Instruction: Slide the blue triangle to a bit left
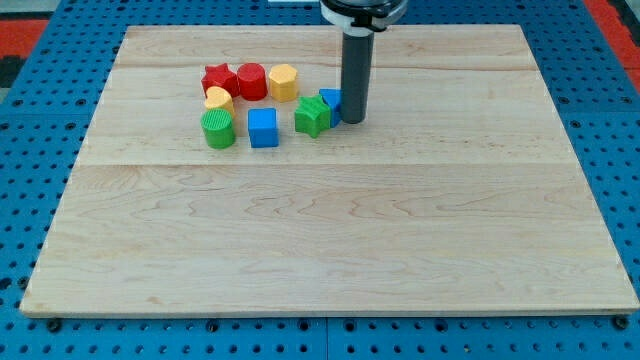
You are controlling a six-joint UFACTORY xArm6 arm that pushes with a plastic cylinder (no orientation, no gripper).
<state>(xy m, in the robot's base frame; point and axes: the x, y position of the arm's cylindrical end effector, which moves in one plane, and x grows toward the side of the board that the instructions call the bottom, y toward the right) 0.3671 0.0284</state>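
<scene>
The blue triangle (330, 99) lies near the board's top middle, mostly hidden behind my rod. My tip (353, 121) rests on the board just right of it, touching or nearly touching it. A green star-shaped block (312, 117) sits against the blue triangle's left side.
Left of these are a blue cube (263, 128), a green cylinder (218, 129), a yellow block (219, 99), a red star-shaped block (219, 79), a red cylinder (251, 81) and a yellow hexagonal block (283, 81). The wooden board (330, 240) lies on a blue pegboard.
</scene>
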